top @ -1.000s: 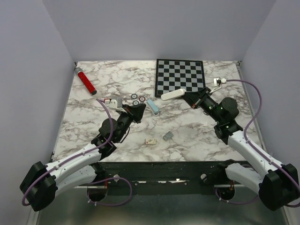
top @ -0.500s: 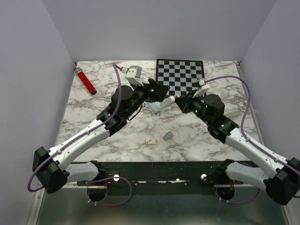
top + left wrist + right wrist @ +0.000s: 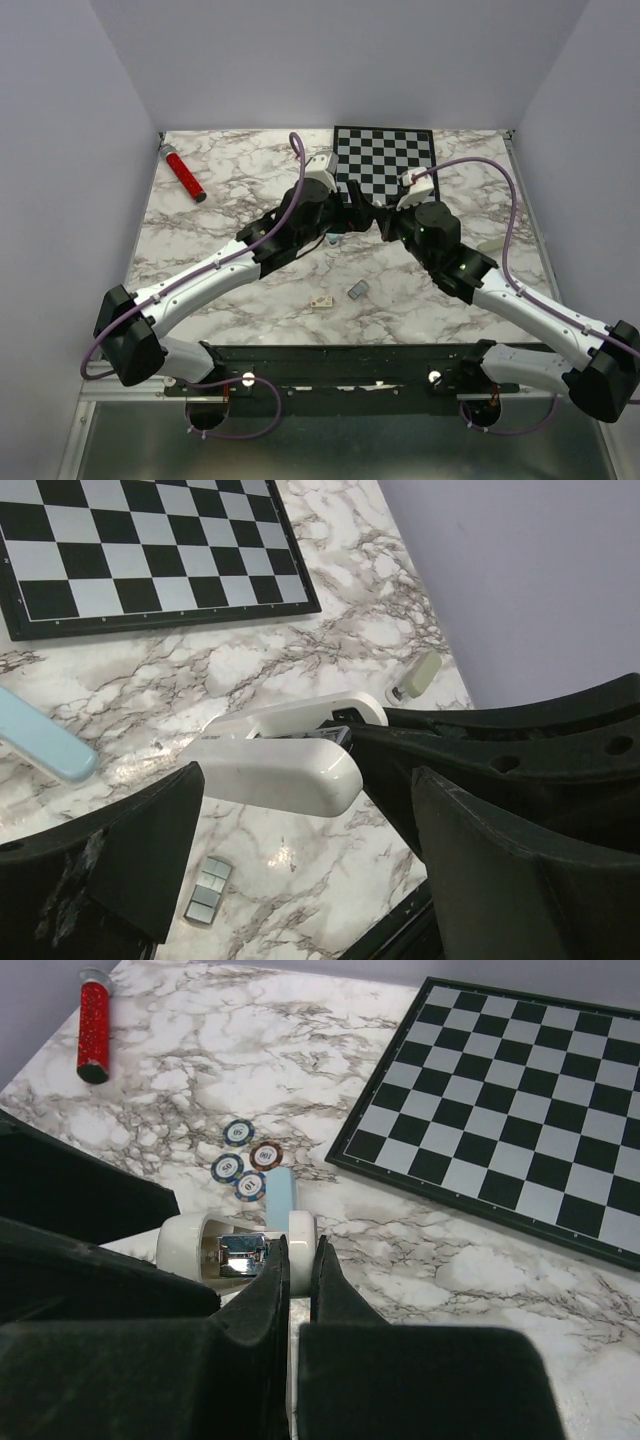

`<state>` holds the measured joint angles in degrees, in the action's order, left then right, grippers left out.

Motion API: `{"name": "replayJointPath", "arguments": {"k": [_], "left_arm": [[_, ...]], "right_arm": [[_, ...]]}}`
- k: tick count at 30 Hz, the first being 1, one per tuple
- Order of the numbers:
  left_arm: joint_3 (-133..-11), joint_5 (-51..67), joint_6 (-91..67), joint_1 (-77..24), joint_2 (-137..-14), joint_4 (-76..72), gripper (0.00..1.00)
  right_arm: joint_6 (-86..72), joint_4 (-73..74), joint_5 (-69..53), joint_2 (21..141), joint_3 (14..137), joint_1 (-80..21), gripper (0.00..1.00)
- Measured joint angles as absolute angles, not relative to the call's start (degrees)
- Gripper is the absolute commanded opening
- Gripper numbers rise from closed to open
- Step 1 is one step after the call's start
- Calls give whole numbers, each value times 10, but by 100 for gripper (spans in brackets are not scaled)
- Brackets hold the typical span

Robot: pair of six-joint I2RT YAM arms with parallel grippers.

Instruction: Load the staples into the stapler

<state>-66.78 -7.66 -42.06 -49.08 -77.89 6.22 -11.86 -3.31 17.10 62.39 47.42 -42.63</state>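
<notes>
From above, the staples (image 3: 358, 290) lie on the table (image 3: 200, 230), near-centre. Left wrist: my left claw (image 3: 305, 790) gapes, the white stapler (image 3: 275, 775) between its fingers; a light blue object lies left. Right wrist: my right claw (image 3: 298, 1247) clamps the stapler; a skewed squeeze could wrench it loose.

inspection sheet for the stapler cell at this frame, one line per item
Surface: marble table, no damage seen.
Job's things: staples lie loose near the front edge, untouched; stapler, white, hinged, metal showing inside, held up.
Clutter: light blue object, flat on the table; chessboard, red tube, four poker chips, cream box, cream oblong at the right.
Grippers: right gripper shut on the white stapler; left gripper open, fingers either side of its free end.
Cables: purple cables loop above both arms, no snag seen.
Surroundings: plain walls, nothing seen.
</notes>
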Motion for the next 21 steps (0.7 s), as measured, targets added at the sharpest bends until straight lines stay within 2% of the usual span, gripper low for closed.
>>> {"name": "replayJointPath", "arguments": {"k": [3, 8, 13, 21], "left_arm": [[-668, -86, -423, -495, -782, 63, 81], [-668, -113, -428, -497, -786, 63, 60], [-659, -132, -432, -499, -785, 51, 52], [-646, -138, -434, -506, -773, 34, 53]], "right_arm": [[-105, -33, 189, 628, 477, -439, 1], [-93, -33, 205, 631, 479, -453, 1], [-92, -32, 212, 631, 480, -454, 1], [-106, -25, 220, 620, 479, -458, 1]]}}
